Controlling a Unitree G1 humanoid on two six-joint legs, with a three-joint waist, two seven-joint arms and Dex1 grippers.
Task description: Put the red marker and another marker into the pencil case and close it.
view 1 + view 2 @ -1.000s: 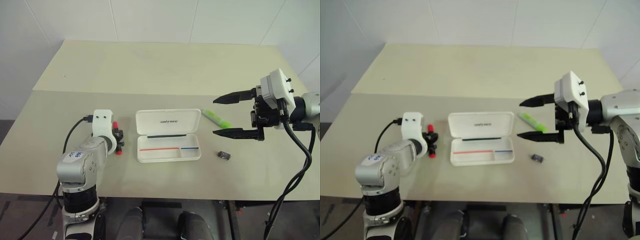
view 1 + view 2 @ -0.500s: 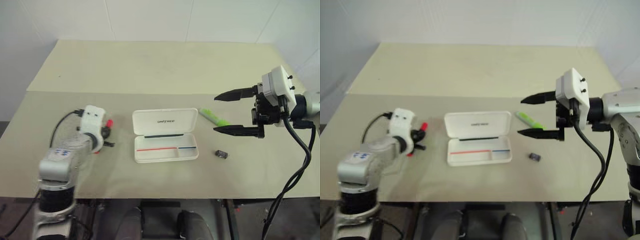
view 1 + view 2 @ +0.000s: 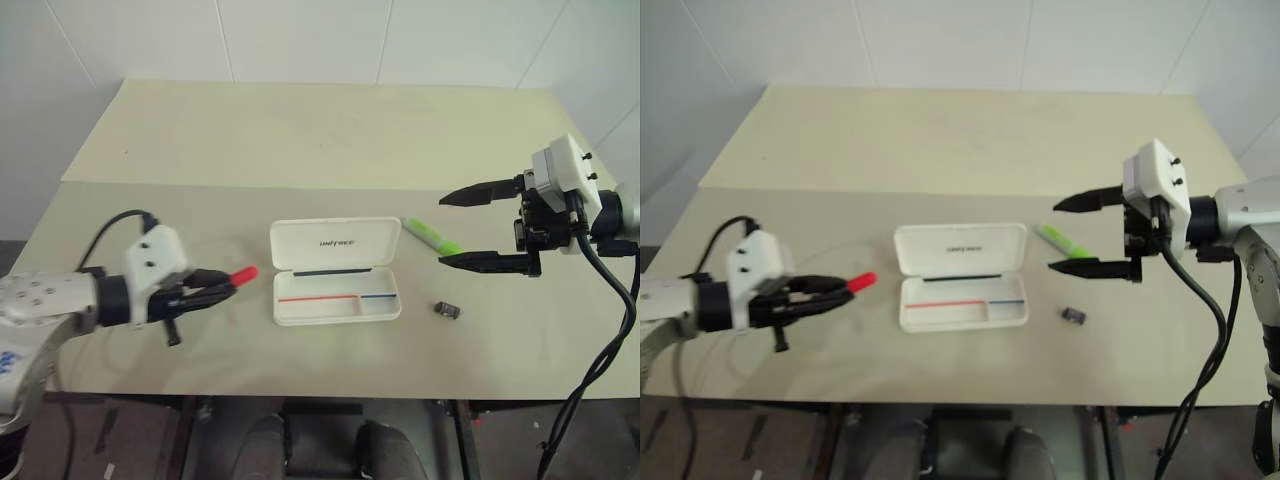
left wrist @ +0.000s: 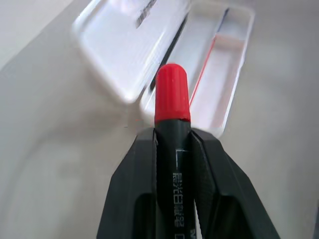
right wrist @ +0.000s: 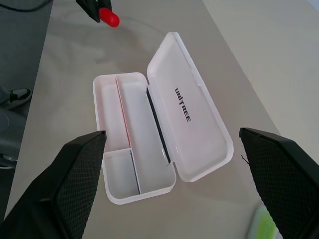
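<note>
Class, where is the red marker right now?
In the left eye view, the red marker is clamped in the left hand, left of the open pencil case, tip pointing towards it.

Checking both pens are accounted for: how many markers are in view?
2. The red marker is held in the left gripper, left of the open pencil case; the lime-green highlighter lies on the table right of it.
</note>
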